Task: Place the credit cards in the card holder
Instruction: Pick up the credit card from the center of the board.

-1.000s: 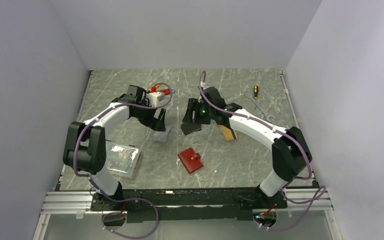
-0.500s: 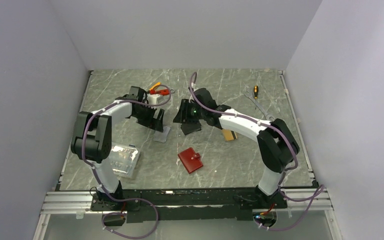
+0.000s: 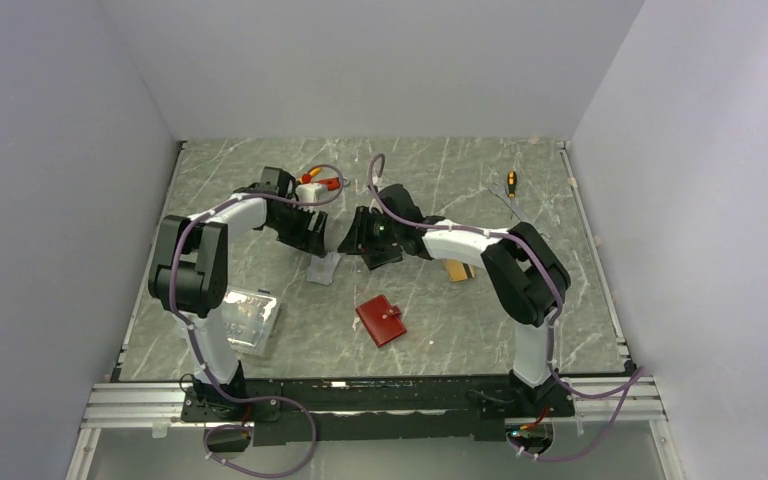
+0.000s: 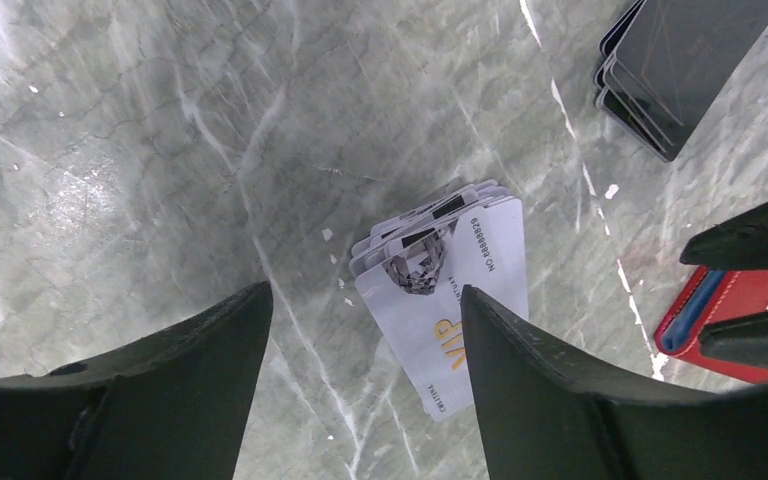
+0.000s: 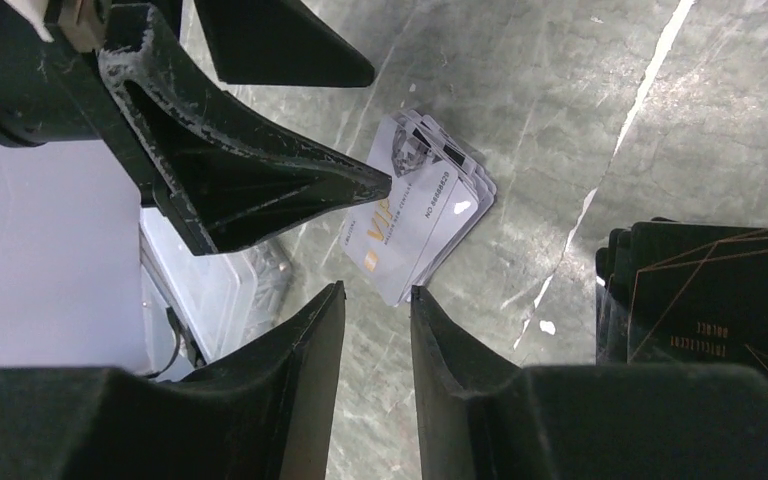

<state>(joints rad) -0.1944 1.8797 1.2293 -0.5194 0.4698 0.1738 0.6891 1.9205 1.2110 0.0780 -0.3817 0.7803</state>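
A fanned stack of silver-white credit cards (image 4: 460,300) lies on the marble table, also seen in the top view (image 3: 323,268) and the right wrist view (image 5: 422,205). My left gripper (image 4: 365,292) is open and empty, hovering just above this stack (image 3: 312,238). My right gripper (image 5: 376,290) is slightly open and empty, close to the right of the stack (image 3: 353,238), its fingers (image 4: 750,240) facing the left gripper's fingers (image 5: 250,180). Orange-gold cards (image 3: 455,270) lie under the right arm. The red card holder (image 3: 381,320) lies nearer the front, its bluish lining showing in the left wrist view (image 4: 725,315).
A stack of black flat cards (image 3: 385,252) lies just right of the silver cards (image 5: 710,300). A clear plastic box (image 3: 245,318) sits front left. A red-orange-white tool (image 3: 315,184) lies behind the left gripper. A screwdriver (image 3: 511,183) and a wrench (image 3: 522,213) lie back right.
My right gripper has moved left from above the black cards to beside the silver cards. My left gripper has stayed over the silver cards while its arm shifted slightly.
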